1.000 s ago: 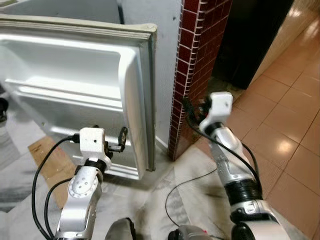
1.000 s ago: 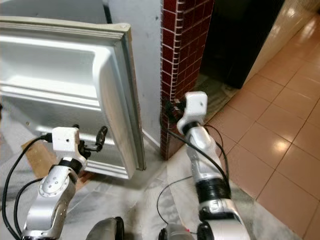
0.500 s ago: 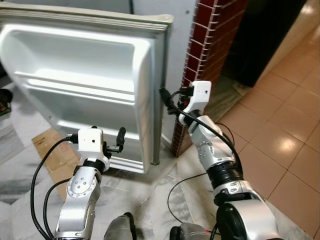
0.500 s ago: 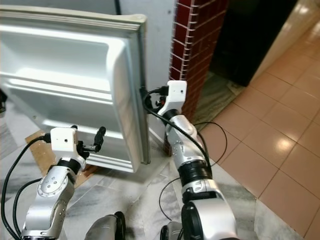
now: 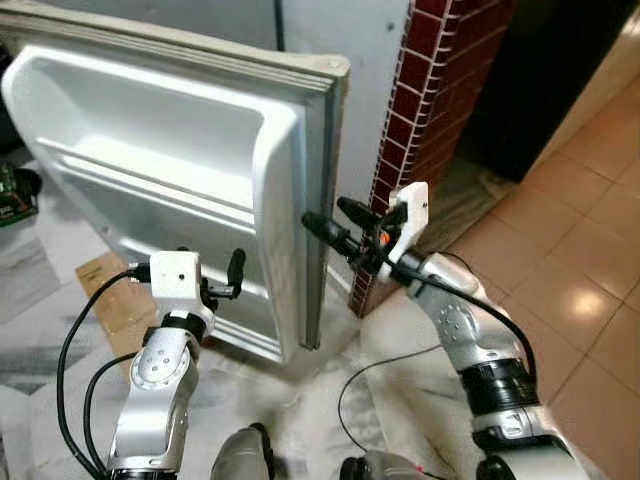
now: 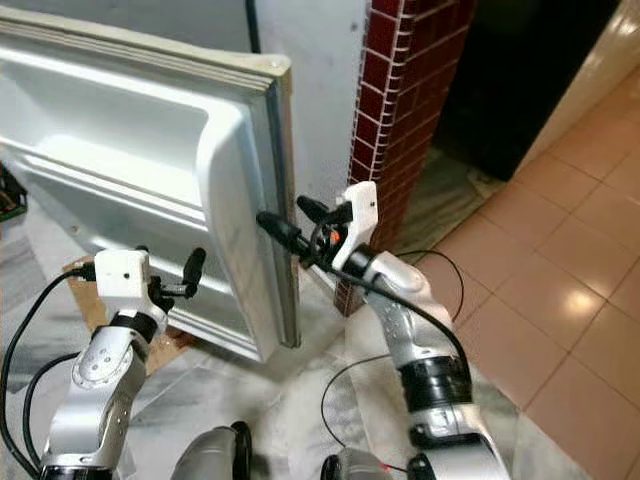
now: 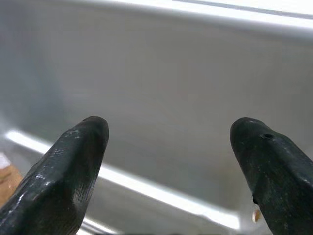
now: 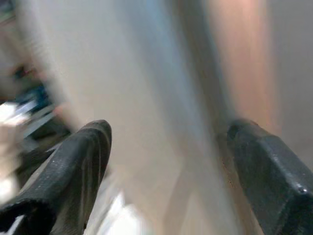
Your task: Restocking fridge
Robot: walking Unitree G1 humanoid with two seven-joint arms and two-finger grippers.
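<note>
Marble floor under white, bare-shelved fridge door, swung wide; left gripper and right gripper jaws released.

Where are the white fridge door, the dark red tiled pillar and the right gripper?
white fridge door [image 5: 160, 150], left eye view, on its inner liner.
dark red tiled pillar [image 5: 425, 110], left eye view, on its tiled face.
right gripper [image 5: 325, 220], left eye view, between its two open fingertips at the door's edge.
</note>
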